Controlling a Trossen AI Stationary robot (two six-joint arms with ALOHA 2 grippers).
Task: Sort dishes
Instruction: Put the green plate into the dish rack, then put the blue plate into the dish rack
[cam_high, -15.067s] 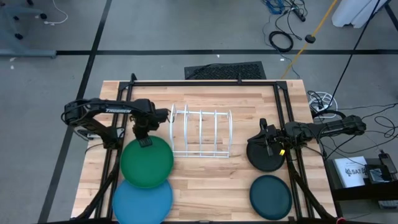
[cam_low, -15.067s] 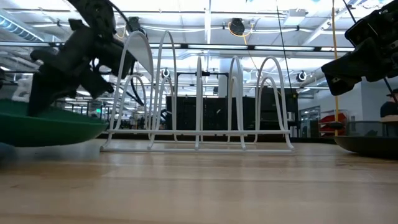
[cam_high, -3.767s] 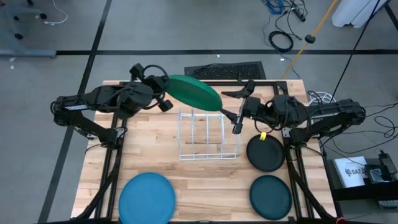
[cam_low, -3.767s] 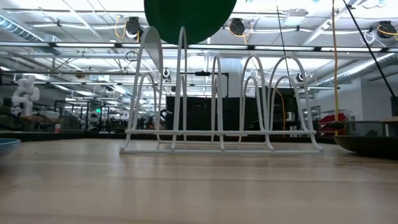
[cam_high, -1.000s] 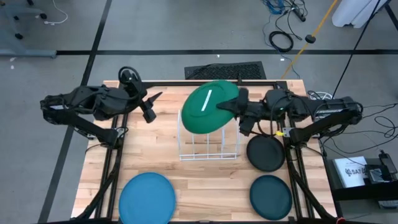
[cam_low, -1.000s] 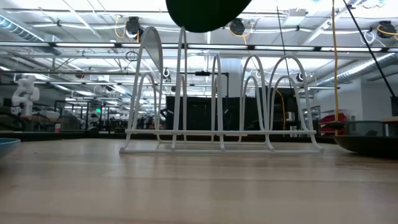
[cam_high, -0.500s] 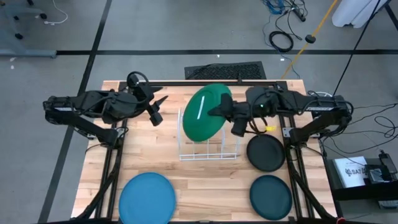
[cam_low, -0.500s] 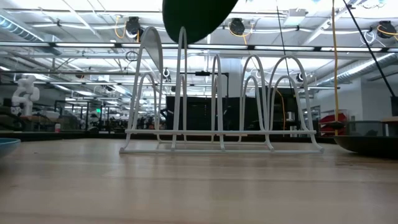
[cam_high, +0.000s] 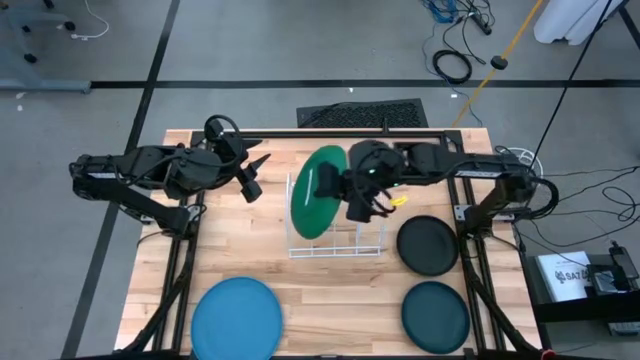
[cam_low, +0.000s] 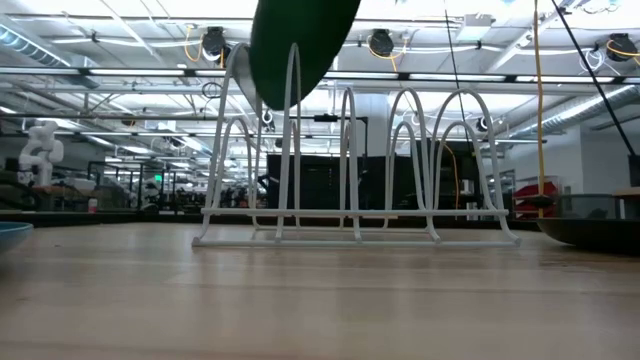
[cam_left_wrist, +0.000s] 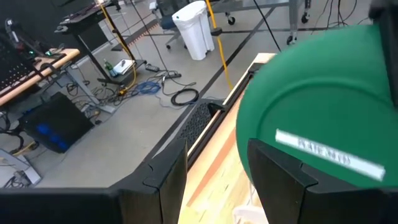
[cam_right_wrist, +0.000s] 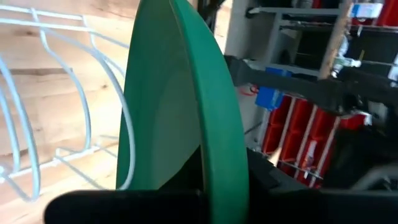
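Green plate (cam_high: 318, 193) near-vertical above rack (cam_high: 335, 238), left end; we see right gripper (cam_high: 358, 200) clamped on its rim. Left gripper (cam_high: 252, 175) spread, well clear; slot entry seemingly not reached.

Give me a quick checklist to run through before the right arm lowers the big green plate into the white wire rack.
1. Grip: right gripper shut on the large round green plate: ok.
2. Plate turned on edge, nearly upright: ok.
3. Plate over the white wire rack, at its left end: ok.
4. Plate edge lined up with one slot: cannot tell.
5. Left gripper open, clear of the rack: ok.
6. Large light blue plate, smaller black plate and smaller dark teal plate flat on the wooden table, away from the rack: ok.
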